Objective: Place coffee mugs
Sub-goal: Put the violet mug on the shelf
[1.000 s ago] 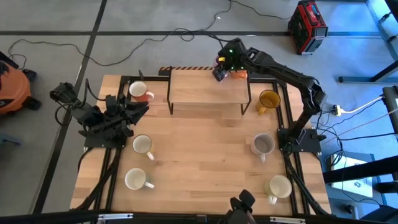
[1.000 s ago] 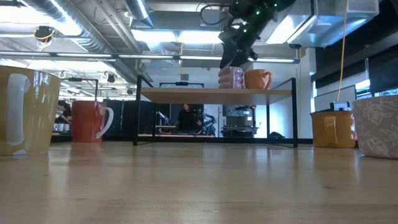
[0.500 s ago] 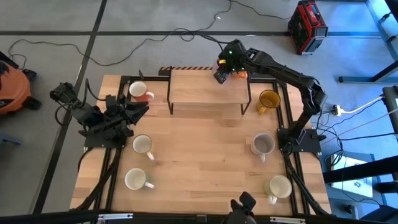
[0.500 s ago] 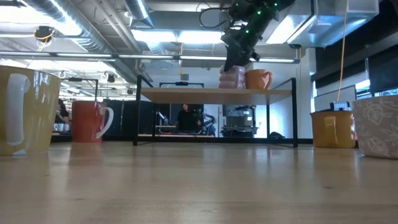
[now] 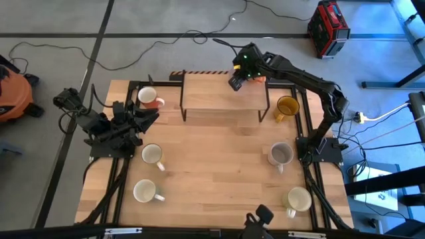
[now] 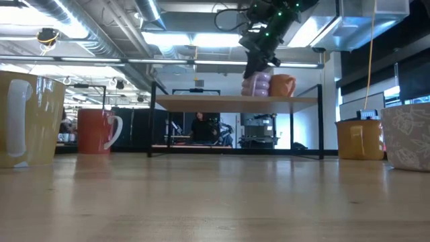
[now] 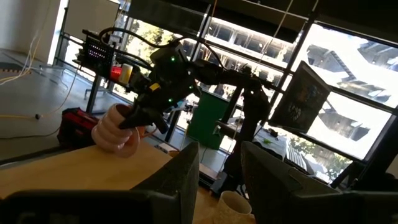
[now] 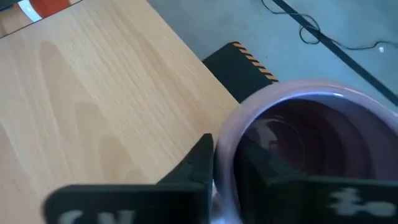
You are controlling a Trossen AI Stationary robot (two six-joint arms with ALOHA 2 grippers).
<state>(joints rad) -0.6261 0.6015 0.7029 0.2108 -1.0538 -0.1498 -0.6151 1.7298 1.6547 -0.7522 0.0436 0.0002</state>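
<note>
Right tool (image 5: 235, 82), seen from above at the upper middle of the frame, sits over the back corner of the raised wooden shelf (image 5: 212, 93); the left tool (image 5: 149, 114) waits at the surface's left edge, fingers slightly apart. Six mugs stand on the wooden surface (image 5: 212, 166), likely still to be shelved.

Low view: the right tool (image 6: 258, 66) comes down from above onto the rim of the small purple ceramic mug (image 6: 256, 85), which stands on the shelf touching the orange mug (image 6: 283, 85).

Left wrist view: the purple mug (image 7: 116, 130) stands under that distant tool.

Right wrist view: one finger (image 8: 198, 163) is outside the purple mug's (image 8: 298, 149) wall, one inside, clamped on the rim, a hold that probably suits nudging it into line.
</note>
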